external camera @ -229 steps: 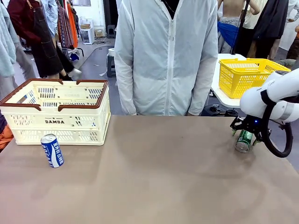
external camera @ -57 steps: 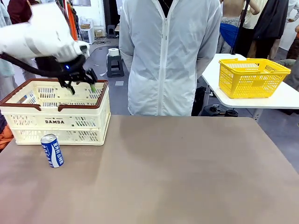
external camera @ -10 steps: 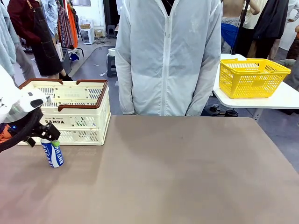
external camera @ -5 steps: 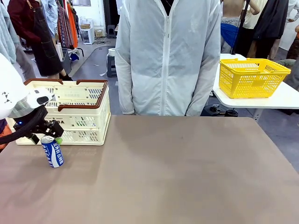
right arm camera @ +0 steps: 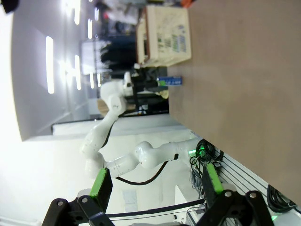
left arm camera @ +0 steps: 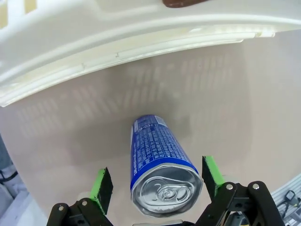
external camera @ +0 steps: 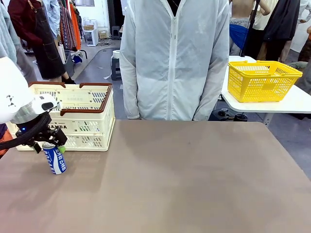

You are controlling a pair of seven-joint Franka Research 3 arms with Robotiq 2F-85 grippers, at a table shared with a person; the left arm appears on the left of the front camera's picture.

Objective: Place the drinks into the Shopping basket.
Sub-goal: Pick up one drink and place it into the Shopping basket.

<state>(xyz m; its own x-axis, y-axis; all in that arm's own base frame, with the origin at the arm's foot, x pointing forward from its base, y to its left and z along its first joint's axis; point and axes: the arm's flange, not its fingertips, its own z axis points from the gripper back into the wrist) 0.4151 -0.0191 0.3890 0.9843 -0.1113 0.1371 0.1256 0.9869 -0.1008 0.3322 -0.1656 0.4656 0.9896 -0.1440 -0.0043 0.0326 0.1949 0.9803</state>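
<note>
The blue aluminium can with white lettering and a silver top (external camera: pixel 56 159) stands upright on the brown surface (external camera: pixel 184 179), just in front of the cream-white slotted plastic basket with a brown rim and handles (external camera: pixel 82 119). The left tool (external camera: pixel 47 144) hangs over the can's top with jaws spread wide; in the left wrist view its green pads (left arm camera: pixel 102 186) flank the can (left arm camera: pixel 159 168) on either side without touching. The basket wall (left arm camera: pixel 117 37) rises close behind. A person in a white zipped jacket (external camera: pixel 174 58) stands at the far edge. A yellow mesh basket (external camera: pixel 262 80) sits on a white side table (external camera: pixel 232 99), well apart. The right tool (right arm camera: pixel 154 186) is open, holding nothing
</note>
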